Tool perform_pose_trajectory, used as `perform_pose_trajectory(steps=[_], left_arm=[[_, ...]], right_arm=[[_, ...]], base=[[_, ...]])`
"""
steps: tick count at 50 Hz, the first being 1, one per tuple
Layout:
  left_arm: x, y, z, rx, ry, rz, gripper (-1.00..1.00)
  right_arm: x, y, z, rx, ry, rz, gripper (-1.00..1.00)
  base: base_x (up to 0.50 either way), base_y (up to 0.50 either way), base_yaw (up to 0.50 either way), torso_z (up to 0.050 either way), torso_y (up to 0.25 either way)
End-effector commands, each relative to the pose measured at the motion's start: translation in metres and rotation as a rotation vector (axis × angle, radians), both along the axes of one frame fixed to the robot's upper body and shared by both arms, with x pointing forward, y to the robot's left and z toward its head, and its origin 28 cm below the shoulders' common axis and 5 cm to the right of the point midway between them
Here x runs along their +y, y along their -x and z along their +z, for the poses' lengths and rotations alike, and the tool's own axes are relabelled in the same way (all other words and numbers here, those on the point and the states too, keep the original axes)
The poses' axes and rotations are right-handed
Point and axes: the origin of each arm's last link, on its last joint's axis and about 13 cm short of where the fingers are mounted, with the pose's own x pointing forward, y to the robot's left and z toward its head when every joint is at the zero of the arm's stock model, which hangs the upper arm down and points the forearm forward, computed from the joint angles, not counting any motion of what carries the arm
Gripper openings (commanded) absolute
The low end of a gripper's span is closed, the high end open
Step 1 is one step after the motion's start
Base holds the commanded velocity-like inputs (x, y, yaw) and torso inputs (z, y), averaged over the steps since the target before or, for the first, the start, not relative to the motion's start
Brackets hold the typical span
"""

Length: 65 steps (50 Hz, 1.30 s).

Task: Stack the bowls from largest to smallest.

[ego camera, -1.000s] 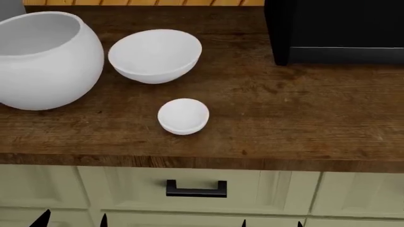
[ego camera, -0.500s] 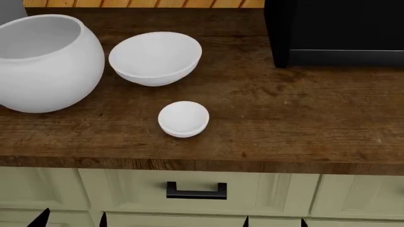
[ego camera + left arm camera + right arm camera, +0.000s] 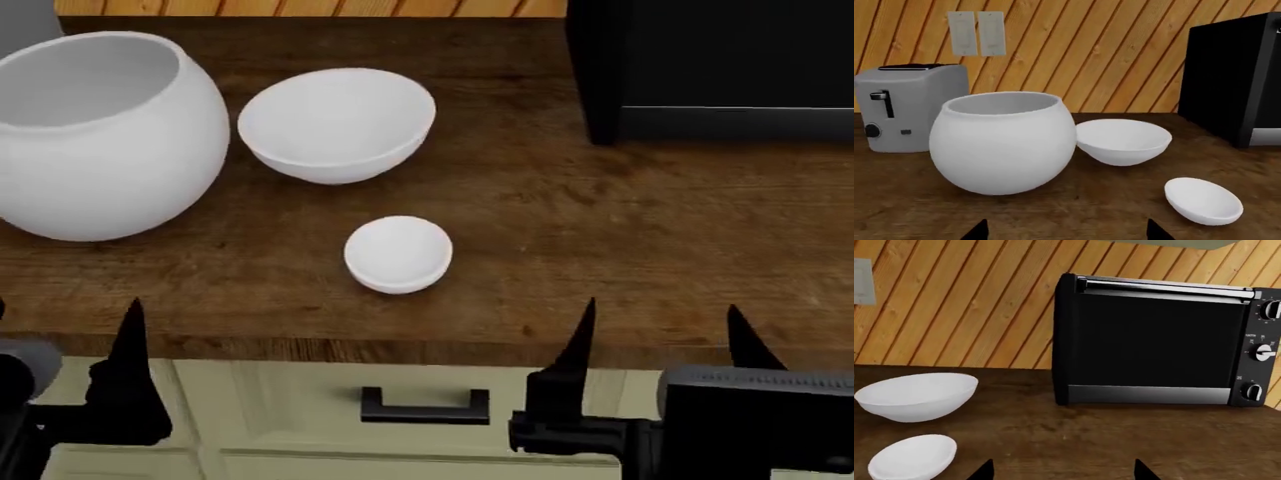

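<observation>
White matte bowls, 3 of them, sit on the dark wood counter [image 3: 641, 240], all upright, none stacked. Huge bowl [image 3: 96, 130] at far left, bulbous like a pot. Medium bowl [image 3: 336, 122] just right of it, touching or nearly so; can't tell which. Small bowl [image 3: 398, 254] nearer the front edge, apart from both, roughly in line w/ the medium one.

Left gripper [image 3: 67, 330] is at the near left, below the counter's front edge. One dark fingertip [image 3: 130, 322] pokes up over the edge; the other is at the frame border. Jaws spread wide, holding nothing, touching no bowl. The left wrist view shows two tips far apart w/ the huge bowl between and beyond them.

Right gripper [image 3: 661, 335] at near right, also at the front edge. Its two pointed tips stand well apart, empty. Small bowl lies left of it, not touching.

Grey toaster [image 3: 911, 107] behind the huge bowl on the far left. Black toaster oven [image 3: 1157, 340] at far right, door shut. Cream drawer w/ black handle [image 3: 424, 405] under the counter.
</observation>
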Motion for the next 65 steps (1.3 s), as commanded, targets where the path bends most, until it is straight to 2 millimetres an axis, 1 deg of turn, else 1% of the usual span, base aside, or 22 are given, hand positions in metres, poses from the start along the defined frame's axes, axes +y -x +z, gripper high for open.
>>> perform_pose_trajectory(steps=[1,3,6,12,14,15,17,21,26,29,32,36,42,46,51,55,60,63,64,65], left_arm=[[0.017,0.004,0.033,-0.008,-0.048,0.023,1.00],[0.020,0.006,0.034,-0.006,-0.063,0.021,1.00],[0.024,0.008,0.037,-0.013,-0.072,0.034,1.00],[0.038,0.009,0.046,-0.031,-0.054,0.091,1.00],[0.040,0.012,0.047,-0.026,-0.052,0.085,1.00],[0.041,0.012,0.046,-0.023,-0.060,0.086,1.00],[0.040,0.012,0.046,-0.022,-0.072,0.083,1.00],[0.035,0.014,0.047,-0.024,-0.107,0.062,1.00],[0.039,0.014,0.047,-0.026,-0.101,0.071,1.00],[0.038,0.016,0.049,-0.030,-0.109,0.068,1.00],[0.039,0.016,0.049,-0.031,-0.112,0.070,1.00],[0.040,0.018,0.052,-0.035,-0.116,0.078,1.00],[0.040,0.019,0.052,-0.037,-0.119,0.078,1.00],[0.040,0.019,0.052,-0.032,-0.128,0.074,1.00],[0.039,0.018,0.051,-0.030,-0.132,0.073,1.00],[0.039,0.019,0.051,-0.023,-0.136,0.062,1.00],[0.038,0.021,0.051,-0.018,-0.139,0.051,1.00],[0.038,0.021,0.051,-0.014,-0.137,0.048,1.00],[0.037,0.021,0.050,-0.011,-0.135,0.045,1.00],[0.037,0.021,0.050,-0.007,-0.128,0.043,1.00]], right_arm=[[-0.018,0.004,0.026,-0.030,0.010,-0.038,1.00],[-0.023,0.006,0.029,-0.040,-0.002,-0.058,1.00],[-0.024,0.006,0.030,-0.047,0.006,-0.065,1.00],[-0.024,0.005,0.028,-0.040,0.015,-0.069,1.00],[-0.027,0.007,0.032,-0.064,0.075,-0.102,1.00],[-0.029,0.008,0.033,-0.064,0.058,-0.097,1.00],[-0.031,0.008,0.031,-0.057,0.053,-0.104,1.00],[-0.034,0.010,0.035,-0.076,0.037,-0.108,1.00],[-0.037,0.010,0.035,-0.079,0.036,-0.123,1.00],[-0.036,0.013,0.039,-0.097,0.058,-0.124,1.00],[-0.036,0.012,0.037,-0.089,0.052,-0.128,1.00],[-0.037,0.013,0.038,-0.082,0.050,-0.141,1.00],[-0.041,0.014,0.041,-0.097,0.037,-0.151,1.00],[-0.049,0.016,0.042,-0.099,0.037,-0.185,1.00],[-0.049,0.016,0.041,-0.103,0.059,-0.191,1.00],[-0.052,0.015,0.039,-0.099,0.067,-0.206,1.00],[-0.055,0.018,0.041,-0.100,0.058,-0.230,1.00],[-0.058,0.020,0.046,-0.057,0.053,-0.246,1.00],[-0.058,0.019,0.046,-0.001,0.082,-0.223,1.00],[-0.059,0.017,0.051,-0.009,0.083,-0.231,1.00]], base=[[0.22,0.50,0.00,0.000,0.000],[0.22,0.50,0.00,0.000,0.000],[0.22,0.50,0.00,0.000,0.000],[0.22,0.50,0.00,0.000,0.000],[0.24,0.50,0.00,0.000,0.000],[0.29,0.50,0.00,0.000,0.000],[0.29,0.50,0.00,0.000,0.000],[0.33,0.48,0.00,0.000,0.000],[0.42,0.41,0.00,0.000,0.000],[0.44,0.37,0.00,0.000,0.000],[0.45,0.35,0.00,0.000,0.000],[0.42,0.40,0.00,0.000,0.000],[0.21,0.50,0.00,0.000,0.000],[0.23,0.50,0.00,0.000,0.000],[0.23,0.38,0.00,0.000,0.000],[0.38,0.04,0.00,0.000,0.000],[0.29,0.00,0.00,0.000,0.003],[0.00,0.00,0.00,0.000,0.000],[0.00,0.00,0.00,0.000,0.000],[0.00,0.00,0.00,0.000,0.000]])
